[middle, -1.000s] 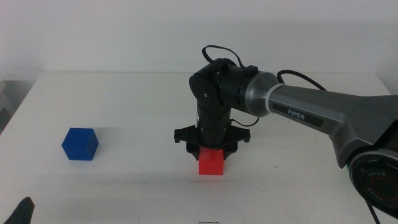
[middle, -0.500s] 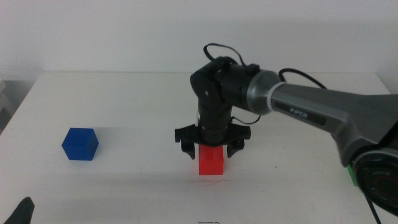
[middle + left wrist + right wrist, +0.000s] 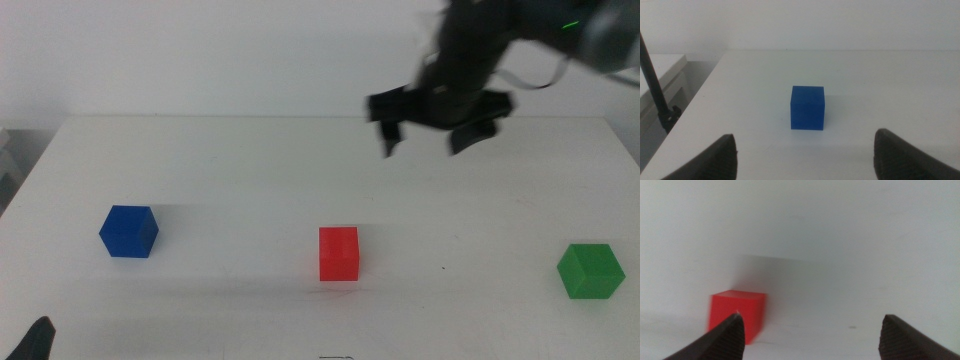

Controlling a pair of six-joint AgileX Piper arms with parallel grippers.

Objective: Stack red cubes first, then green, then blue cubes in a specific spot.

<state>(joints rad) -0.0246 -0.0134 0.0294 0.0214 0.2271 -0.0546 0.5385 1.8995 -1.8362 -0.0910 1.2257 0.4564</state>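
A plain white desk runs back to a pale wall, its far edge a straight line and its left edge falling away to a lower ledge.

Take the red cube as the landmark: it sits flat on the desk near the front middle, touching nothing, with bare white surface on every side of it. Nearer than the red cube and far off to its left, only a dark tip of the left end effector shows at the front corner; in its wrist view the left end effector has its jaws spread wide and holds nothing, with open desk between them.

About level with the red cube and well apart to its left stands the blue cube, square on the desk and not far from the left edge; the left wrist view shows it ahead of the spread jaws, untouched. Well apart to the red cube's right, slightly nearer the front, stands the green cube, close to the right side of the view.

Beyond the red cube, up and to its right, the right end effector hangs in the air above the desk's far edge, motion-blurred, jaws wide apart and empty. From its wrist camera the red cube lies below, clear of both jaws.
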